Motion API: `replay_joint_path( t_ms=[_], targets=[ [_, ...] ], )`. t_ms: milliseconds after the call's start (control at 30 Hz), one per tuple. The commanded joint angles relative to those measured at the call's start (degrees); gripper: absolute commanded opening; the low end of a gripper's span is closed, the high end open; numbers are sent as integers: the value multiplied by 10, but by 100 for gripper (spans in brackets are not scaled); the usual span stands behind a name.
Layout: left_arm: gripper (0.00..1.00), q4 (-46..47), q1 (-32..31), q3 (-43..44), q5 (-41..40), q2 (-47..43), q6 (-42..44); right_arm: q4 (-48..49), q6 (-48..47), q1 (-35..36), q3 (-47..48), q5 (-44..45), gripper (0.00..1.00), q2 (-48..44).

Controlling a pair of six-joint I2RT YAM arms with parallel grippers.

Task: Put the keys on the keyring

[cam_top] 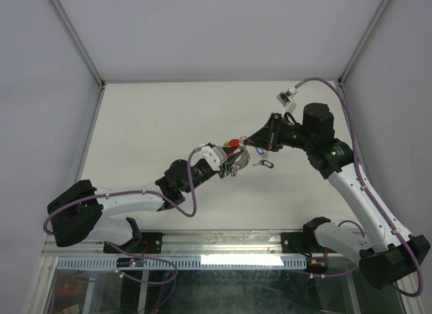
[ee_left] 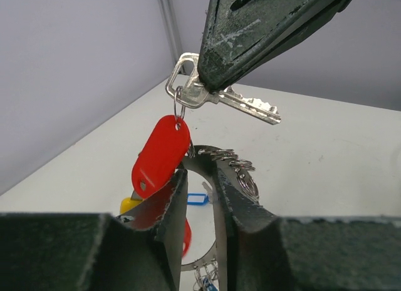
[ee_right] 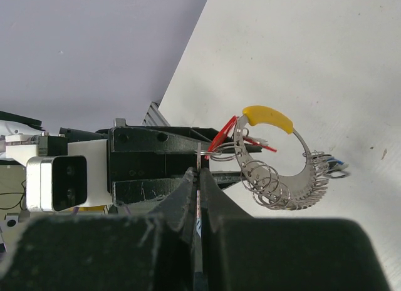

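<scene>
- Left hand point(ee_left: 200, 172): fingers clamped on the keyring point(ee_right: 299, 181), holding the thin silver hoop above the tabletop point(cam_top: 169, 118), near its middle.
- Keyring: its yellow section point(ee_right: 268, 117) sits at one end of the hoop. A row of small rings point(ee_right: 276, 189) hangs along the silver part.
- Right hand point(ee_right: 199, 172): fingers pressed together on the bow of a silver key point(ee_left: 244, 104), blade pointing out sideways, just above the hoop.
- Red tag point(ee_left: 160, 156): hangs from that key by a small loop, its lower end against the left hand's finger. No writing can be read on it.
- Blue tag point(ee_left: 197, 198): seen through the hoop, with a white label insert too small to read.
- Black-tagged key point(cam_top: 264, 163): lies on the tabletop just beside the two hands.
</scene>
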Motion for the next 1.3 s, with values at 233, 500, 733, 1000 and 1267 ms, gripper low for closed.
replay_joint_path(
  t_ms=[233, 500, 733, 1000, 1267],
  targets=[
    [17, 22, -6, 14, -1, -36, 21, 28, -7, -1, 7, -19, 0, -19],
    [23, 20, -6, 18, -10, -34, 26, 29, -4, -1, 6, -25, 0, -17],
    [25, 20, -6, 20, -19, -33, 27, 28, -5, -2, 4, -30, 0, -17],
    [26, 19, -6, 23, -21, -41, 28, 24, -9, -1, 0, -33, 0, -14],
    [26, 16, -6, 26, 10, -43, 27, 23, -13, -1, -3, -33, 0, -11]
  ],
)
